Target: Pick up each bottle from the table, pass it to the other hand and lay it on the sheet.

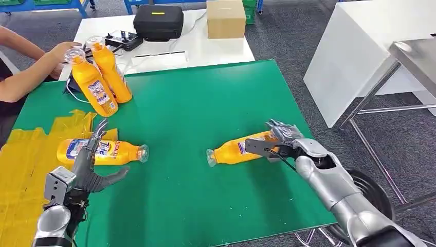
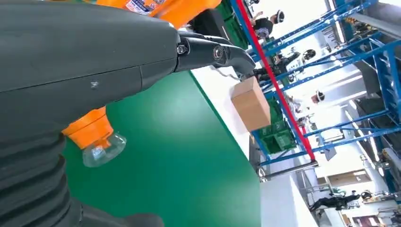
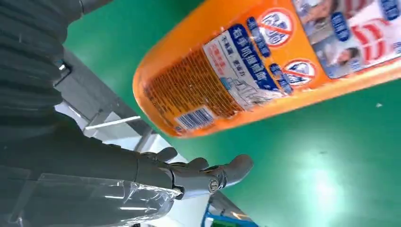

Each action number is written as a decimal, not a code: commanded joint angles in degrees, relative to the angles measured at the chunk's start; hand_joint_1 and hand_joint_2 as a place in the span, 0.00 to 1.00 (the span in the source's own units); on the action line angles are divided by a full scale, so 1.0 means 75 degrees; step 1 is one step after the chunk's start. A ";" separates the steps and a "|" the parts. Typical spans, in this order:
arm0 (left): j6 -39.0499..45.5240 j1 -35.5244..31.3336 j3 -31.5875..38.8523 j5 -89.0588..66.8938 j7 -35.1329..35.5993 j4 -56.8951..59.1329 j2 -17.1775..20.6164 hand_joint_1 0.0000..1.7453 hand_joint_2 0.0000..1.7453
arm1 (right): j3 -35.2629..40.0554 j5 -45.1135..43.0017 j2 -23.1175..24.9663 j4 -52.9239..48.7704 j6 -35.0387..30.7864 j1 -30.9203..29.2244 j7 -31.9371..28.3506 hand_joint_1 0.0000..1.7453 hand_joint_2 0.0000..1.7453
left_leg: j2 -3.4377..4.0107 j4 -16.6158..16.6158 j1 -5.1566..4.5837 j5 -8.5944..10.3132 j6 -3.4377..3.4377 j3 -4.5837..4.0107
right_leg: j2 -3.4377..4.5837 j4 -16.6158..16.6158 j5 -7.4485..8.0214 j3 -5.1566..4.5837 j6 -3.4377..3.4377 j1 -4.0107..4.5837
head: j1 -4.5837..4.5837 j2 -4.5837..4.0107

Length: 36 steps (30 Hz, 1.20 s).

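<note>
Approaching lying bottle (image 1: 237, 150): right hand (image 1: 282, 140), near table's (image 1: 216, 92) right edge | left hand (image 1: 90, 164) fingers released, spread

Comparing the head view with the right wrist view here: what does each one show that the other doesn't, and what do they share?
Head view alone: the left hand open above a lying bottle at the yellow sheet, two upright bottles by a person's hand, the cardboard box.

Right wrist view alone: the barcode and printed label close up.

Both: the right hand at the base end of the lying right bottle on the green table.
</note>
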 commanded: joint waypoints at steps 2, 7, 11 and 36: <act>-0.0065 -0.0279 0.0071 0.0019 0.0002 0.0485 -0.0169 0.00 1.00 | 0.0753 0.0061 0.0292 0.1152 0.0046 -0.0632 -0.0031 0.00 1.00 | -0.0007 -0.0004 -0.0004 0.0001 0.0001 0.0007 | 0.0012 -0.0001 0.0001 0.0004 0.0002 -0.0005 | 0.0000 0.0000; -0.0100 -0.0292 0.0053 0.0044 -0.0008 0.0515 -0.0160 0.00 1.00 | 0.0890 0.0115 0.0358 0.1423 0.0043 -0.0736 -0.0132 0.00 1.00 | -0.0007 -0.0002 -0.0003 0.0000 0.0001 0.0007 | 0.0015 0.0000 0.0001 0.0003 0.0003 -0.0004 | 0.0000 0.0000; -0.0144 -0.0349 0.0039 0.0095 -0.0025 0.0550 -0.0151 0.00 1.00 | 0.1124 0.0095 0.0554 0.2035 0.0147 -0.0826 -0.0334 0.00 1.00 | -0.0010 -0.0003 0.0000 0.0001 0.0000 0.0012 | 0.0024 -0.0003 0.0006 0.0008 0.0003 -0.0003 | 0.0000 0.0000; -0.0206 -0.0939 -0.0408 0.0548 -0.0129 0.1391 -0.0048 0.00 1.00 | 0.1714 -0.0840 0.0481 0.3160 0.0804 -0.0487 -0.0610 1.00 1.00 | -0.0038 -0.0020 -0.0008 0.0018 0.0012 0.0137 | -0.0004 -0.0049 0.0028 0.0132 0.0004 0.0005 | 0.0003 0.0000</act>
